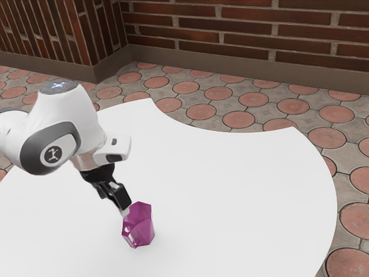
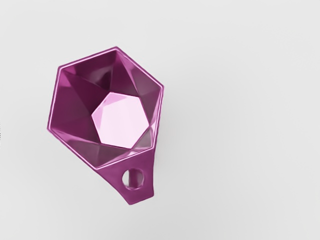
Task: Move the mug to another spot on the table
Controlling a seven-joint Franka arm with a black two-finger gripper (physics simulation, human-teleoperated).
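Note:
A faceted magenta mug (image 1: 139, 225) stands upright on the white table (image 1: 242, 184), well in from its edges. In the wrist view I look straight down into the mug (image 2: 107, 120): it has a pale hexagonal bottom, and its handle with a round hole (image 2: 133, 179) sticks out to one side. My black gripper (image 1: 117, 199) hangs just above the mug's rim, toward the exterior view's left of it. Its fingers are open and nothing is between them.
The round white table stretches wide toward the exterior view's right and back. Beyond its curved edge lie a tiled floor (image 1: 253, 104) and brick walls (image 1: 242, 29). My white arm (image 1: 57, 138) comes in from the exterior view's left.

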